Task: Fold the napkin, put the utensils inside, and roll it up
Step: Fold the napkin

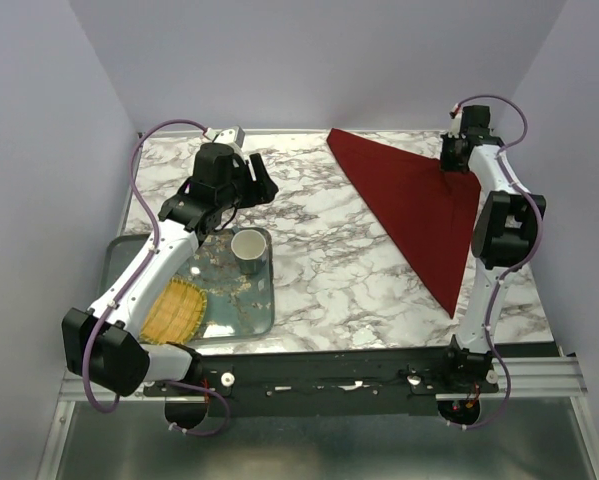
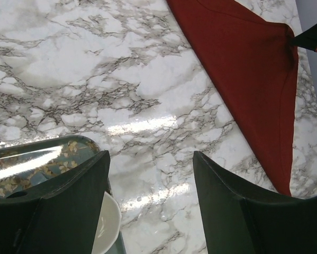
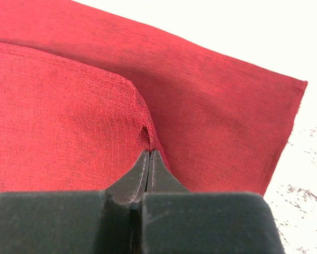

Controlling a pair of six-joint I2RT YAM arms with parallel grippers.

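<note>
We are pinching the napkin with our right hand. The hand is shut tight on the corner of the top layer. A bottom layer is lying flat under it, and its corner is poking out a little past the top one.

Seen from above, the napkin is lying as a red triangle on the 3 o'clock side of the worktop. Its long edge is running from 11 o'clock down to 5 o'clock. Our right hand is sitting at the napkin's 1 o'clock corner, so the right arm is much the nearer one.

Our left hand is wide and holding nothing. It is hovering over the far end of the tray, near the cup. From there the napkin is lying at 3 o'clock, well apart.

We think the fold is nearly made, and the next move is laying this corner down.

The worktop's edges are close to the right hand at 12 and 3 o'clock. The bare room is at 9 o'clock, between the napkin and the tray. No fork is showing in any view.
</note>
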